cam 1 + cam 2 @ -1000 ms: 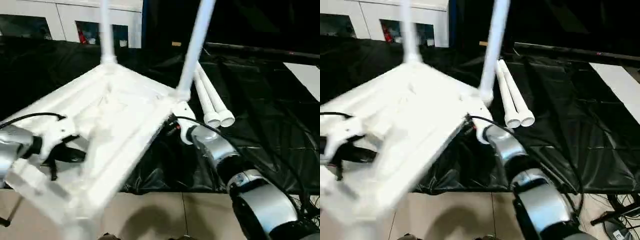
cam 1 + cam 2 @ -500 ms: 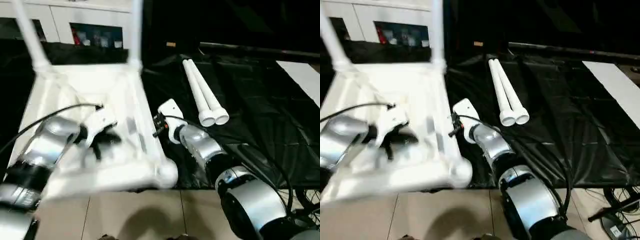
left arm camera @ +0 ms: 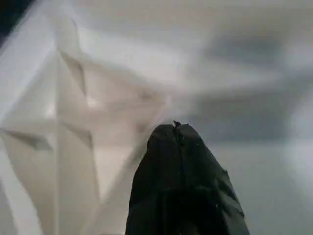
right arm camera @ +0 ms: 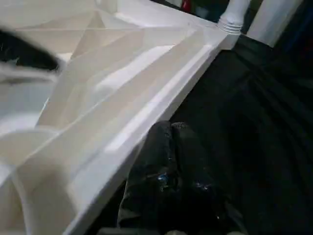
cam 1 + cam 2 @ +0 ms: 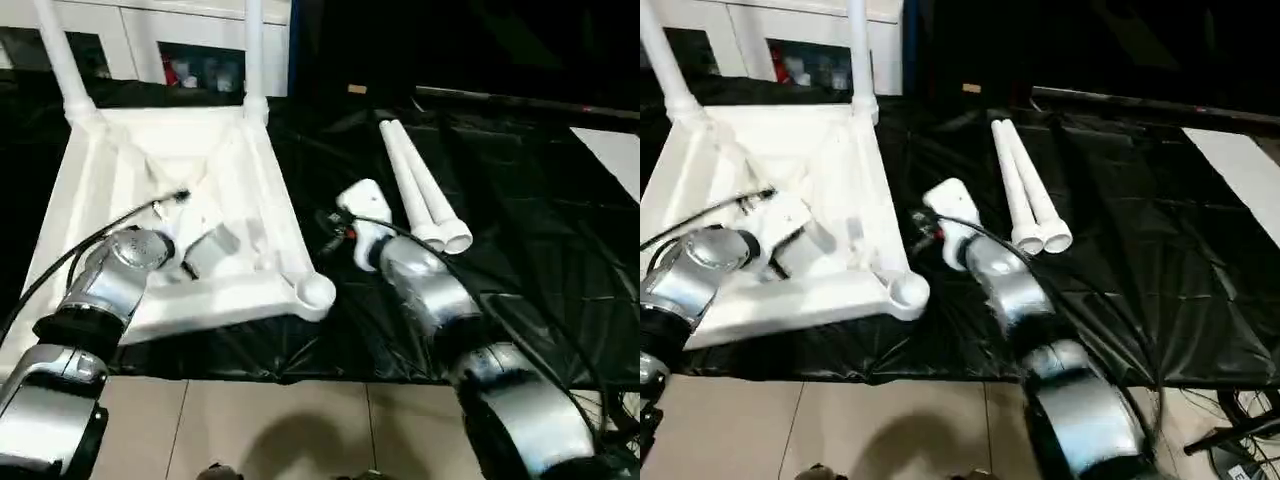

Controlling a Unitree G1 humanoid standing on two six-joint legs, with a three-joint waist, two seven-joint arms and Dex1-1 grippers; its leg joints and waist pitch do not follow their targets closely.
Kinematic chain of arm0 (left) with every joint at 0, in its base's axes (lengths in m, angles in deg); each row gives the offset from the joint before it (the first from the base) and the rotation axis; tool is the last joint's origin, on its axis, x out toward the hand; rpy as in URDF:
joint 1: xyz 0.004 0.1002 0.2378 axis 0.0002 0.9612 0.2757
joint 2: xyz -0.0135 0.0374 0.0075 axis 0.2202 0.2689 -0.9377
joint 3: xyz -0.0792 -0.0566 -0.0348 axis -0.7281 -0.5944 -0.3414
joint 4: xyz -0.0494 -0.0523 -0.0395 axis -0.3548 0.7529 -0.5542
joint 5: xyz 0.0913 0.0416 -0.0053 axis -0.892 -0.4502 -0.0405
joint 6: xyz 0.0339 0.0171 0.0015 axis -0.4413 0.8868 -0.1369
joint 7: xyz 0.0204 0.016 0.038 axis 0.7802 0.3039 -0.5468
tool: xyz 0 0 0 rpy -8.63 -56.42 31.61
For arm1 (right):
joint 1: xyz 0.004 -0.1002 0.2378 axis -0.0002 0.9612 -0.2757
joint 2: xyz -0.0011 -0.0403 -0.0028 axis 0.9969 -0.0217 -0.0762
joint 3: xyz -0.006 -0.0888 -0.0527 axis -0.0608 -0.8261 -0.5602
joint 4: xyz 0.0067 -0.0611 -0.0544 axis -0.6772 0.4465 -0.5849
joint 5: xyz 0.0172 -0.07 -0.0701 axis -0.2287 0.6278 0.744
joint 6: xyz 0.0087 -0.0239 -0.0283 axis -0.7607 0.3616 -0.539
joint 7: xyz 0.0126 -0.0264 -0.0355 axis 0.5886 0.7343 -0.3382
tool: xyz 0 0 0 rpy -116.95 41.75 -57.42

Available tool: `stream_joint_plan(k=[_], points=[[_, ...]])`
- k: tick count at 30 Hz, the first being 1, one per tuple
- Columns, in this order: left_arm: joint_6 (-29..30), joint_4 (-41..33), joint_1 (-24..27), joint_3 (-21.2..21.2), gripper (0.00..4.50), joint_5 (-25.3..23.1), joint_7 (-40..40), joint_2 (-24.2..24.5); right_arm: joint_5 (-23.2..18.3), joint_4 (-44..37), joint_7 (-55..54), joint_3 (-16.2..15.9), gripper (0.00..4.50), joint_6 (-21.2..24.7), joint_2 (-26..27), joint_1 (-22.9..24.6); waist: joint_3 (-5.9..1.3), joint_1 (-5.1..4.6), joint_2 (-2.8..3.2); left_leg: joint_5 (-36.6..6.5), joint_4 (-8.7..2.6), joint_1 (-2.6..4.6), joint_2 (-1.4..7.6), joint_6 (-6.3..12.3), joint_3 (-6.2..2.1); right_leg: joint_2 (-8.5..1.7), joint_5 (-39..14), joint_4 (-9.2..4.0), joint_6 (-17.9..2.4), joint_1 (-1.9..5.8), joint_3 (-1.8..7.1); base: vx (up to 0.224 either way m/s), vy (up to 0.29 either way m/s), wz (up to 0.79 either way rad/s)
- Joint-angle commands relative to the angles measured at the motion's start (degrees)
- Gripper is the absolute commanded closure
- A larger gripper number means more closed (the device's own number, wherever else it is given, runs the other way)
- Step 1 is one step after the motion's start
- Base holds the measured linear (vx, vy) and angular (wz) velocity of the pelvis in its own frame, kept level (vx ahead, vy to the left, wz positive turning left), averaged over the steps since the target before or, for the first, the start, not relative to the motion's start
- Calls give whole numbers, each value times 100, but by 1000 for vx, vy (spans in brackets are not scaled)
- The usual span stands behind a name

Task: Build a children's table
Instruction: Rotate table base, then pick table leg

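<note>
While the white top [image 5: 170,190] lies underside up on the black table [image 5: 520,230], the left gripper [image 3: 177,128], fingers pressed together and empty, rests inside its ribs. Two legs [image 5: 252,50] stand in the sockets beyond. The right gripper [image 4: 171,128], closed and empty, sits just beside the top's edge, two loose legs [image 5: 420,190] to its right

No legible text or labels.

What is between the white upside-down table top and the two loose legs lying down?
The right gripper, on black cloth, between the table top and loose legs, in the eye views.
</note>
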Motion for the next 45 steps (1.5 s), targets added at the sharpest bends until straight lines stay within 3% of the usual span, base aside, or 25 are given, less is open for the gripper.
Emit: stream_joint_plan(k=[1,3,5,9,12,16,17,18,19,20,22,23,27,28,32,34,35,37,38,39,40,41,45], points=[[113,-492,28,-190,450,351,430,-54,-212,-662,477,42,448,307,-212,125,-433,40,158,-1071,-376,86,64,-63,-5,-424,-432,-339,-1161,372,299,0,0,0],[486,-1191,176,-296,450,813,1257,42,-538,-1489,1282,-15,448,752,-561,412,-410,67,131,-1173,-380,97,79,-11,1,-431,-708,-372,-1108,360,304,0,0,0],[530,-1290,192,-271,450,953,1405,81,-632,-1724,1455,-54,448,868,-675,496,-397,67,139,-1239,-391,95,73,-30,4,-414,-892,-388,-1064,336,300,0,0,0],[945,-1980,414,229,450,1502,2831,625,-962,-2641,2471,-330,448,1266,-1455,802,-389,108,131,-1286,-396,106,66,-9,-2,-416,-1229,-422,-915,337,304,0,0,0],[1126,-2202,563,575,450,1373,3442,925,-987,-3024,2947,-486,448,1457,-1865,945,-379,96,147,-1336,-397,102,53,-27,7,-391,-1339,-444,-886,320,304,0,0,0],[1199,-2239,645,692,450,1053,3506,999,-967,-3354,3123,-479,448,1745,-2048,1066,-363,96,135,-1368,-406,101,65,-40,-3,-395,-1543,-471,-799,310,302,0,0,0],[1159,-2041,606,739,450,760,3313,913,-880,-3498,3088,-465,448,1843,-2106,1137,-371,102,136,-1369,-401,103,59,-55,-5,-402,-1605,-475,-779,312,298,0,0,0],[1164,-1995,591,742,450,707,3251,888,-872,-3532,3071,-463,448,1870,-2115,1153,-363,98,192,-1411,-403,112,56,-83,-5,-382,-1580,-502,-771,296,295,0,0,0],[1165,-1992,590,742,450,704,3246,886,-872,-3535,3070,-463,448,1872,-2116,1154,-368,100,173,-1429,-397,113,51,-91,-9,-383,-1588,-493,-763,307,290,0,0,0],[1155,-1962,583,755,450,678,3232,877,-881,-3568,3065,-461,448,1902,-2116,1171,-380,115,206,-1402,-397,104,44,-102,-22,-399,-1578,-480,-768,323,290,0,0,0],[1113,-1881,535,794,450,623,3039,866,-923,-3688,3013,-479,448,1981,-2147,1226,-384,105,178,-1427,-396,103,48,-113,-23,-392,-1534,-479,-806,321,283,0,0,0],[1068,-1775,474,815,450,563,2833,860,-958,-3771,2977,-499,448,2037,-2175,1263,-382,114,202,-1433,-395,107,47,-117,-26,-386,-1504,-473,-820,318,282,0,0,0],[938,-1513,296,778,450,425,2345,857,-1006,-3993,2921,-494,448,2236,-2231,1358,-380,121,192,-1471,-391,109,39,-99,-28,-379,-1546,-490,-782,319,273,0,0,0],[946,-1555,282,670,450,471,2323,825,-1010,-4087,2906,-465,448,2349,-2227,1402,-380,121,212,-1513,-390,108,36,-107,-33,-375,-1570,-500,-764,324,269,0,0,0],[967,-1743,321,343,450,550,2151,657,-1036,-4213,2777,-385,448,2566,-2207,1516,-376,114,197,-1520,-392,96,45,-133,-45,-394,-1725,-508,-769,331,259,0,0,0],[913,-1874,376,91,450,647,1866,521,-1011,-4248,2498,-281,448,2653,-2098,1584,-381,120,232,-1479,-386,102,47,-146,-46,-396,-1636,-496,-788,323,264,0,0,0],[924,-1995,415,-141,450,801,1661,379,-1008,-4280,2297,-198,448,2683,-2002,1626,-393,119,255,-1440,-377,98,54,-175,-44,-401,-1453,-478,-859,323,267,0,0,0],[1099,-2421,590,-523,430,1166,1404,134,-1041,-4330,1839,12,450,2781,-1773,1709,-400,115,229,-1414,-371,82,39,-169,-42,-388,-1334,-468,-909,347,256,0,0,0],[1177,-2842,786,-752,409,1421,1243,-59,-1038,-4368,1517,145,423,2726,-1601,1792,-397,110,240,-1398,-375,79,43,-186,-47,-389,-1281,-460,-957,342,248,0,0,0],[1177,-2842,786,-752,409,1421,1243,-59,-1038,-4368,1517,145,423,2726,-1601,1792,-409,105,240,-1361,-371,72,61,-201,-45,-410,-1168,-429,-999,357,263,0,0,0],[1411,-3536,1148,-1081,409,1862,980,-417,-1100,-4467,954,404,416,2747,-1281,1962,-397,104,233,-1337,-375,70,55,-192,-36,-396,-1145,-442,-1007,338,262,0,0,0],[1428,-3793,1321,-1188,406,2004,808,-585,-1111,-4514,684,517,410,2744,-1136,2047,-401,101,242,-1315,-381,63,78,-209,-35,-412,-1047,-421,-1056,346,273,0,0,0],[1284,-4554,2179,-1763,371,2248,-422,-1671,-963,-4487,-716,1048,373,2630,-459,2334,-410,59,243,-1296,-372,49,58,-151,-14,-357,-972,-455,-995,338,267,0,0,0]])
